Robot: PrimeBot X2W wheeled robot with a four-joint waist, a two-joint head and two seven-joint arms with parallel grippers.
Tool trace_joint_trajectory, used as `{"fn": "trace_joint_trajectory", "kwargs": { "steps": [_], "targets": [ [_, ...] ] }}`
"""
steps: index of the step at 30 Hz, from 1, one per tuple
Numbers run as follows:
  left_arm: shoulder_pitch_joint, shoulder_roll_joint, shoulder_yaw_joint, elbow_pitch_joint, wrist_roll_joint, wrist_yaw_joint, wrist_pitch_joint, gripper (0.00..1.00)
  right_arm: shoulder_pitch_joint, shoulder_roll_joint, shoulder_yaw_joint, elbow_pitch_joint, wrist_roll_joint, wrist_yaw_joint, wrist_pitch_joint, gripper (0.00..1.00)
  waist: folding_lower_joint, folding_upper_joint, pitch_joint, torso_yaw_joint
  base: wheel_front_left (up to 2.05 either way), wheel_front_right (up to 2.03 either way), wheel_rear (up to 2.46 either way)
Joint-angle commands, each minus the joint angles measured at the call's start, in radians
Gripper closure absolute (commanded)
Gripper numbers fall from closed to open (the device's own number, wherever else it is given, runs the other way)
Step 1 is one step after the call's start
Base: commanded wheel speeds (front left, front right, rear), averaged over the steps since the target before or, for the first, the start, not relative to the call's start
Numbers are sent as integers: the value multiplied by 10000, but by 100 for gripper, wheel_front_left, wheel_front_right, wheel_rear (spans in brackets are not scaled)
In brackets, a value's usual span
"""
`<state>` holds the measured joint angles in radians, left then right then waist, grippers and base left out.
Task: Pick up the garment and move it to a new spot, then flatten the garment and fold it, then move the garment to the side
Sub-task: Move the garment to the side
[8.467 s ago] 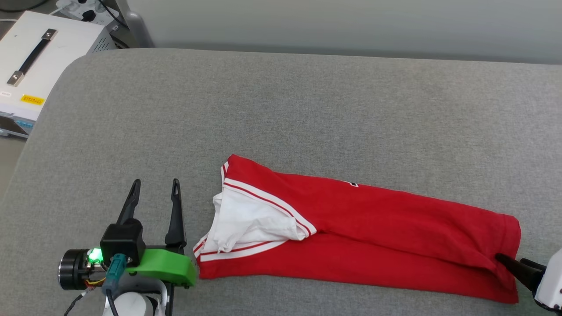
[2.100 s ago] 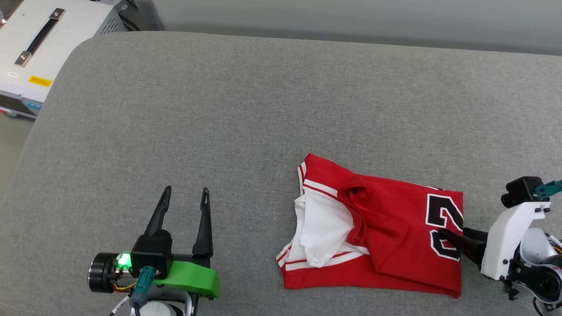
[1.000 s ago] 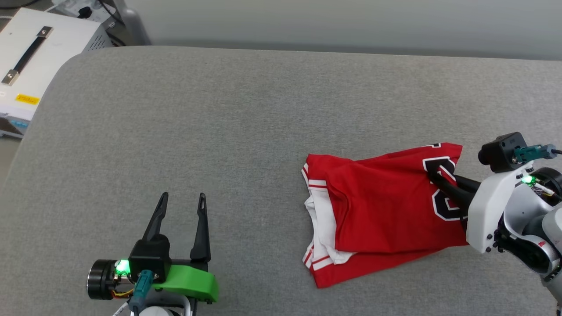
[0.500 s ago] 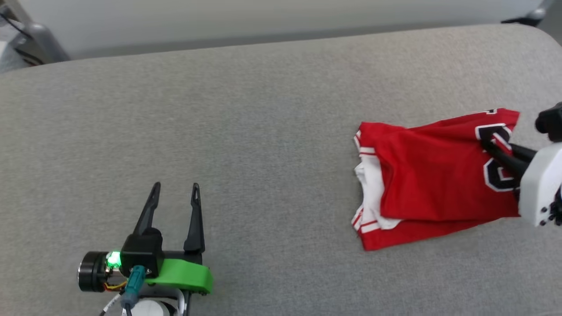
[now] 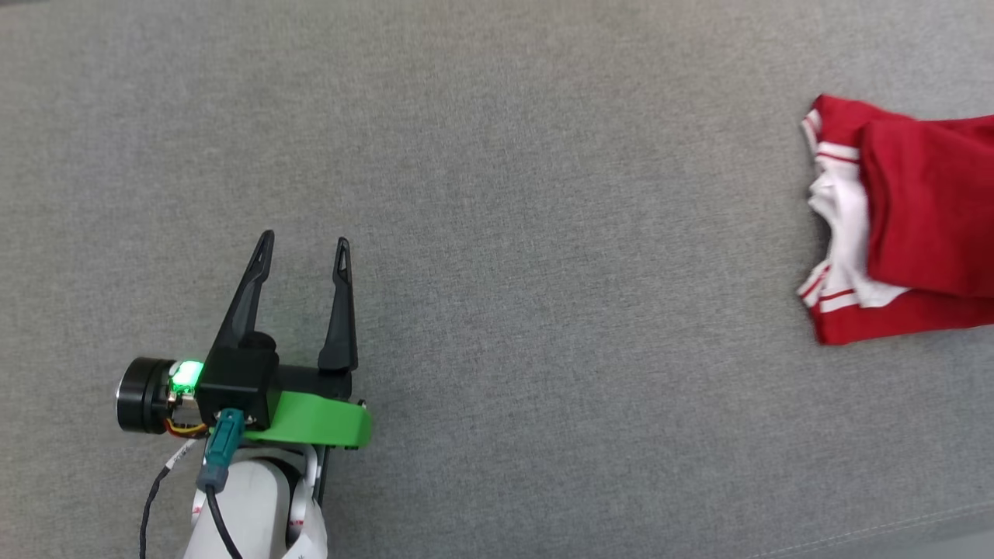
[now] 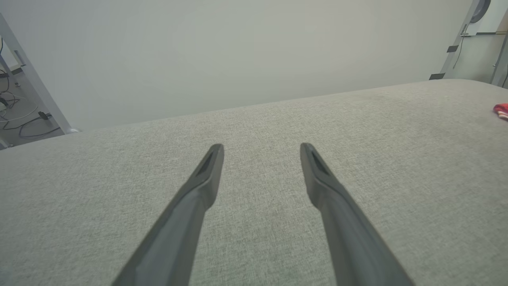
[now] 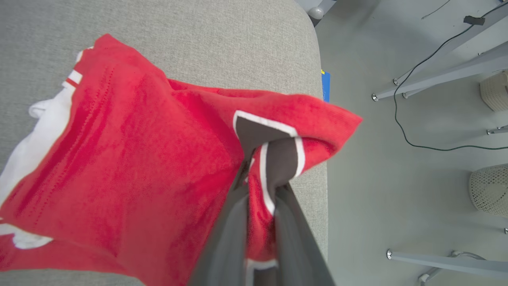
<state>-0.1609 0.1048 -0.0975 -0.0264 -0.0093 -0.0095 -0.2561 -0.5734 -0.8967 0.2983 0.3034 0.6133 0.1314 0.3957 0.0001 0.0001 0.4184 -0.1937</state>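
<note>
Two grippers, two different states. We see the left gripper (image 5: 303, 242) at the lower left of the head view, over bare grey cushion (image 5: 543, 194), fingers spread with nothing between them; its own wrist view shows the same gap. Right gripper (image 7: 262, 184) is clamped on the garment (image 7: 131, 151), fingers pinched on a bunched fold carrying black, white-edged lettering (image 7: 274, 155). Garment is folded over: red layers on top, white sleeve (image 7: 43, 131) and striped trim at the side away from the grip. It sits at the cushion's right end, by a rounded corner. In the right wrist view the gripped corner shows past the cushion edge, against the floor (image 7: 377, 167). Head view cuts the garment at the right border, well apart from the left gripper. We can't tell if the gripped part is off the cushion.
</note>
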Motion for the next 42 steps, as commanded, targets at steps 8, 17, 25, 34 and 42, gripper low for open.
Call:
{"fn": "trace_joint_trajectory", "kwargs": {
  "steps": [8,17,25,34,42],
  "targets": [
    [-361,179,17,-361,80,85,-57,0,-1033,-59,-856,1809,-982,-7,-508,100,-1,-1,1025,313,0,0,0],
    [-481,279,24,-421,47,144,-57,0,-1824,316,-1354,3157,-1704,-7,-1170,100,-1,-1,1204,388,0,0,0],
    [-331,243,15,-217,-31,231,-57,0,-2110,735,-1630,4122,-2079,-7,-1770,0,-1,-1,587,474,0,0,0],
    [284,41,52,102,-221,370,-57,0,-2147,848,-2128,3879,-2173,-7,-3903,0,-1,-1,-690,883,0,0,0],
    [879,-131,117,321,-340,449,-57,0,-1841,1778,-2845,3054,-2802,-7,-6142,0,-1,-1,-1747,1395,0,0,0]
  ]
}}
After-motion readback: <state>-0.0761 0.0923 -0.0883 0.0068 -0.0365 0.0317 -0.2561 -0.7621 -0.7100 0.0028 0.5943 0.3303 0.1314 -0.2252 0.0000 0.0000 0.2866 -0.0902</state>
